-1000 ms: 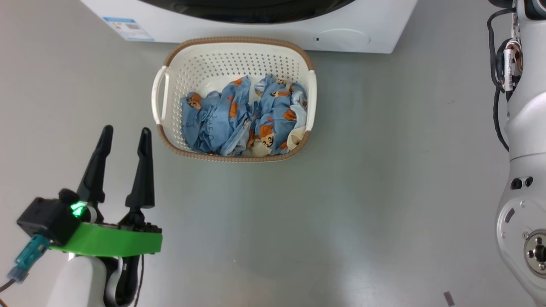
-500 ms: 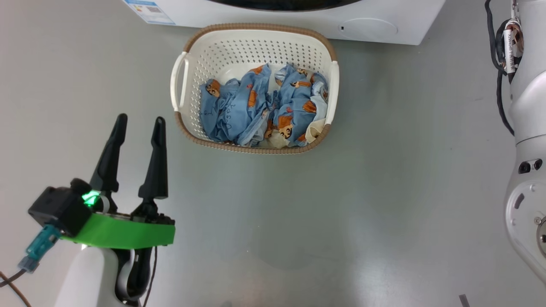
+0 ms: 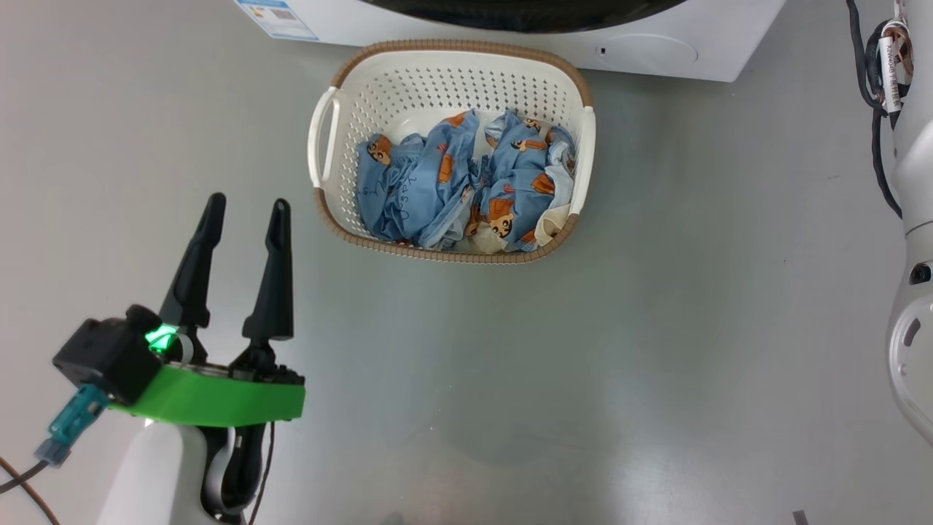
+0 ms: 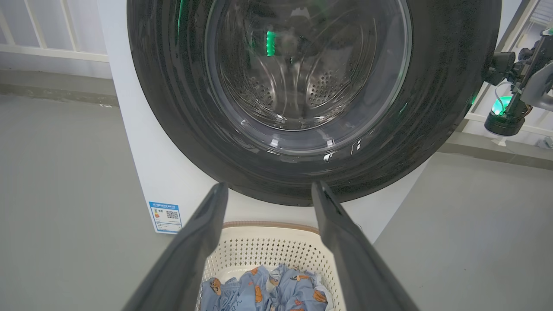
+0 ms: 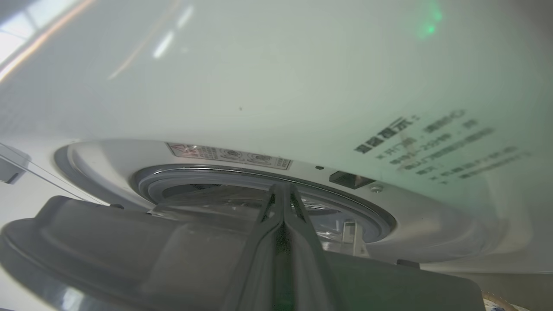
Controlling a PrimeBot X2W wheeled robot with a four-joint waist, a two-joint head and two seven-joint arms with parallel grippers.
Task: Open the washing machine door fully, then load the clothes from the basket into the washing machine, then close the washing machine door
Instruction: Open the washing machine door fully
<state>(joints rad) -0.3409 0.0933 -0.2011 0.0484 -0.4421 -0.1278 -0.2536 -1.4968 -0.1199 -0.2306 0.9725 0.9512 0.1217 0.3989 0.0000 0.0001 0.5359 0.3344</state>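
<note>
The washing machine has its door, black-rimmed with a glass bowl, swung a little way off the front. My right gripper is shut with nothing between its fingers. Its tips reach into the gap between the door's grey inner side and the machine's white front. The basket stands on the floor just before the machine, with the blue bear-print clothes bunched inside. My left gripper hangs open and empty, to the left of the basket and nearer to me, pointing at the door.
My pale right arm runs up the right edge of the head view. Its wrist sits beside the door's right rim. A blue label marks the machine's lower left corner. Grey floor lies around the basket.
The head camera has shifted, so the basket and machine sit further right in the picture. The left gripper stays open in about the same place.
</note>
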